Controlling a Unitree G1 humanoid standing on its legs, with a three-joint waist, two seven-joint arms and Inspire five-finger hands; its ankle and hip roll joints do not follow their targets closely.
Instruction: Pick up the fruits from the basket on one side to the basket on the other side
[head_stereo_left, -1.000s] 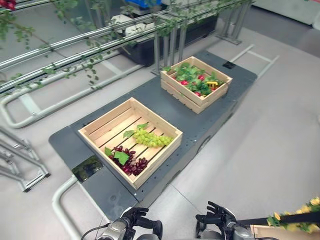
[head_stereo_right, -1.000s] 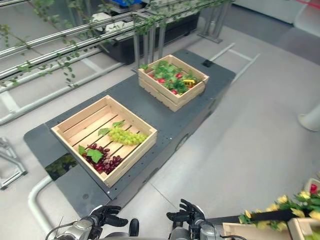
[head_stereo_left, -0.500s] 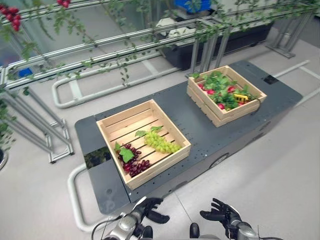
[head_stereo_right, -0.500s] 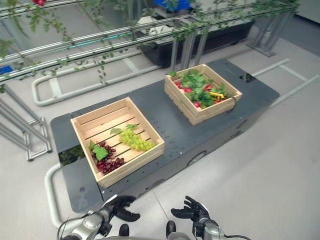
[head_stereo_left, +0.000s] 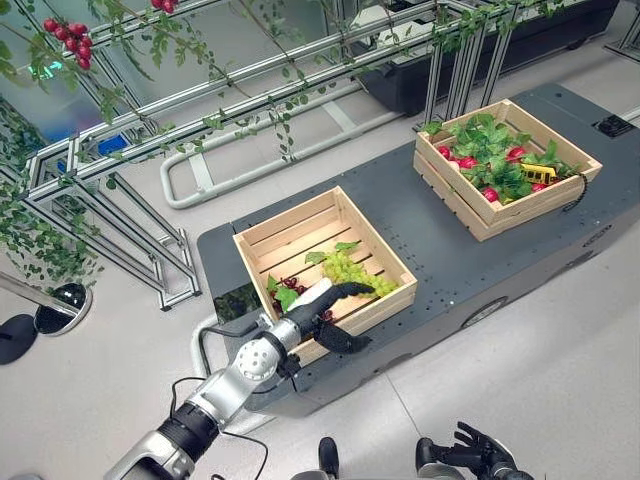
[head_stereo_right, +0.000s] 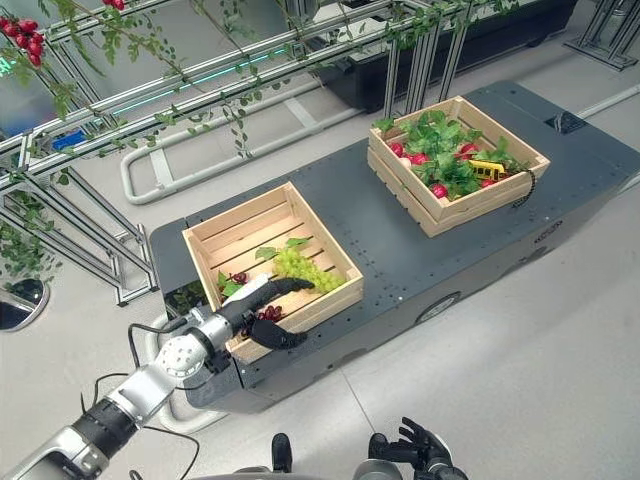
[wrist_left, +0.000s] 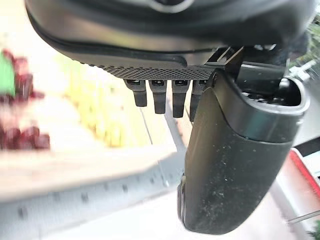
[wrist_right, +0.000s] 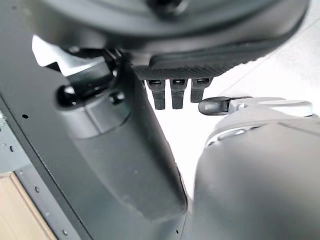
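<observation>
A wooden crate (head_stereo_left: 290, 214) sits on the near left of a dark grey platform (head_stereo_left: 440, 262). It holds a bunch of green grapes (head_stereo_left: 350, 270) and purple grapes (head_stereo_right: 267, 314) with green leaves. My left hand (head_stereo_left: 318, 314) reaches over the crate's front edge, open, its fingers (head_stereo_left: 352, 290) stretched just above the purple grapes and beside the green bunch, holding nothing. In the left wrist view the purple grapes (wrist_left: 20, 136) show blurred past the fingers. A second crate (head_stereo_left: 530, 206) at the far right holds leaves, red fruits and a yellow item. My right hand (head_stereo_left: 476, 452) hangs at about the height of the platform top, open.
Metal rails (head_stereo_left: 250, 75) draped with vines run behind the platform, with red berries (head_stereo_left: 66, 36) at the upper left. A black tub (head_stereo_left: 470, 62) stands at the back. Metal stands (head_stereo_left: 120, 240) rise to the left. Bare floor (head_stereo_left: 560, 370) lies to the right.
The camera has shifted, so the crates sit elsewhere in the picture. My left arm has risen from below and reached out over the near crate's front edge. The right hand stays low.
</observation>
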